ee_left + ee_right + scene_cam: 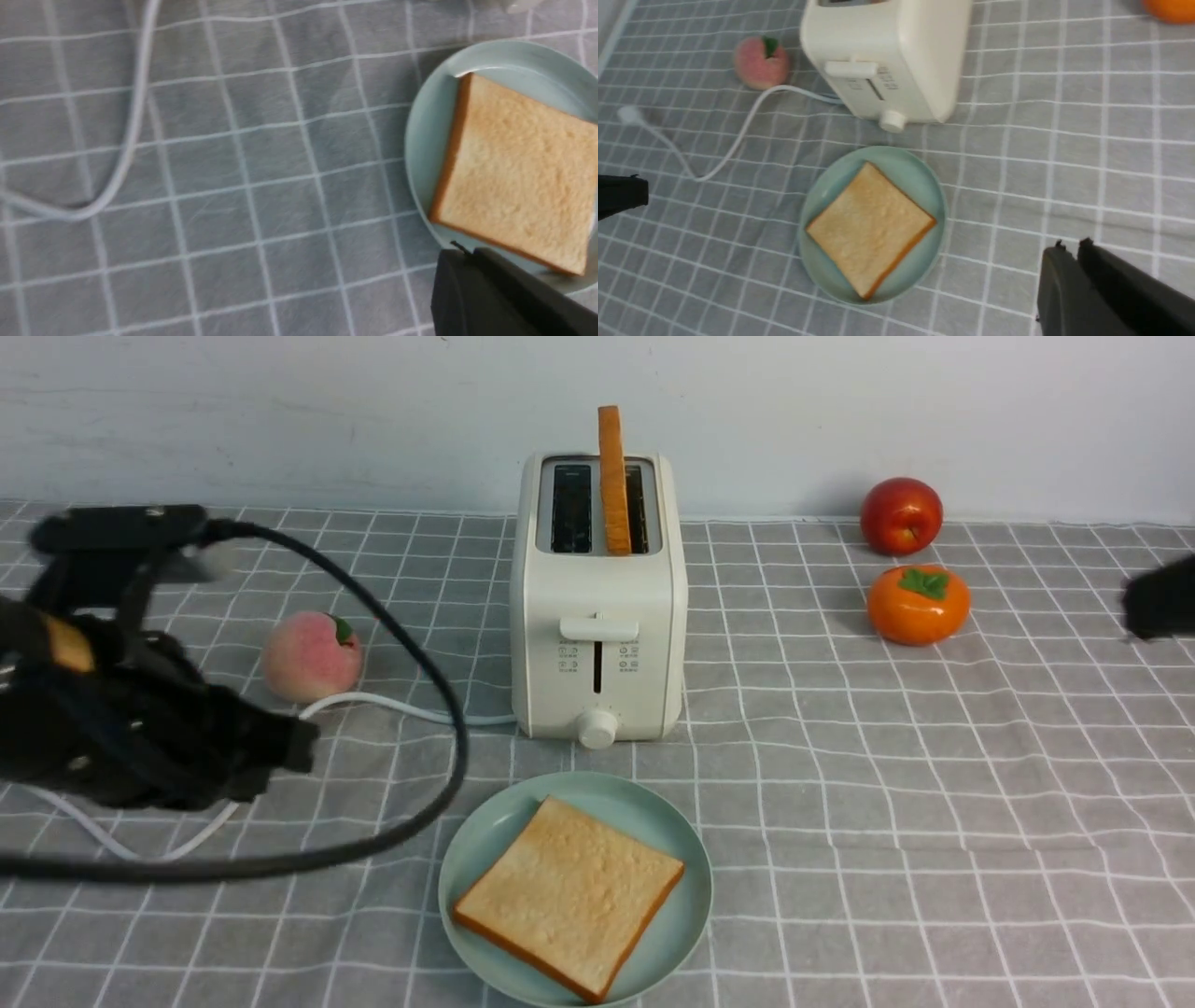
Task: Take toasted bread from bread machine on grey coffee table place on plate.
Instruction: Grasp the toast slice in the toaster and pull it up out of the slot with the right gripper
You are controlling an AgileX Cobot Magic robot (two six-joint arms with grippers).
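Front view: toaster point(597, 597) bears small printed icons; their captions are illegible.

One slice of toast point(571, 894) lies flat on the round green plate point(695, 887), directly nearer than the white toaster point(597, 644). Another slice point(612, 476) stands upright in the toaster's right slot. A peach point(312, 656) sits left of the toaster.

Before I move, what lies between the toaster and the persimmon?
Just bare cloth between toaster and persimmon, seen in the front view.
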